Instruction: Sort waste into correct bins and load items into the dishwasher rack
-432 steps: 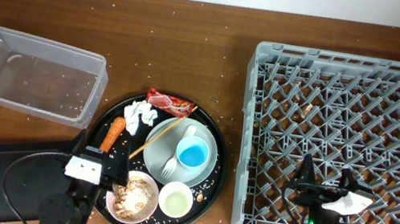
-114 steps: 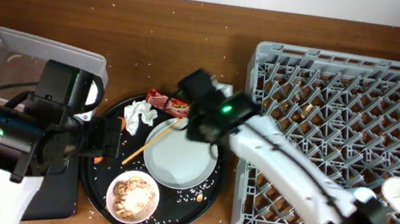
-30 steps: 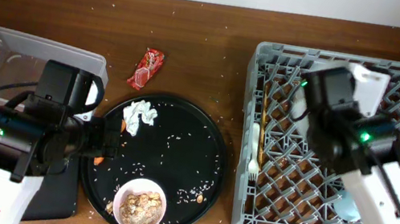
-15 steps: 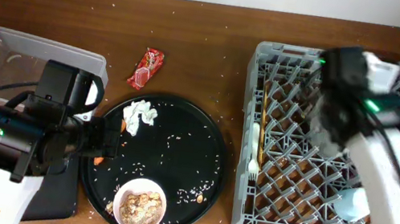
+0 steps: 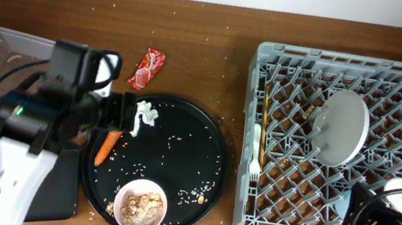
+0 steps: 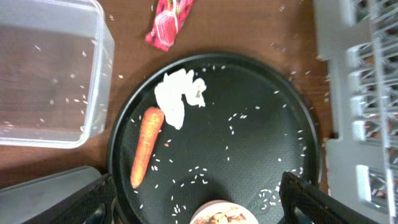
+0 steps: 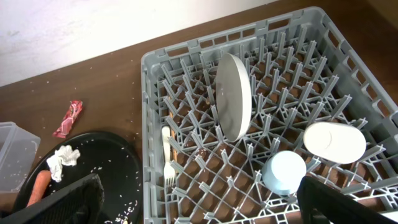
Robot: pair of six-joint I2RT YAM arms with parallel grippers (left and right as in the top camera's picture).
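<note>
Our left gripper (image 6: 198,185) hangs over the round black tray (image 6: 255,155), jaws spread wide with nothing between them. The carrot (image 6: 146,148) lies on the tray's left part. The crumpled tissue (image 6: 177,98) sits just beside its thick end, perhaps touching. The red wrapper (image 6: 169,22) lies on the table just beyond the tray's far edge, and the clear tub (image 6: 102,74) stands off its left side. We judge the tissue the next pick. We should shift left until the jaws straddle its middle, and close low, clear of the carrot. Our right gripper (image 7: 200,184), well right of the tray by the dishwasher rack (image 7: 147,106), gapes wide and holds nothing.
</note>
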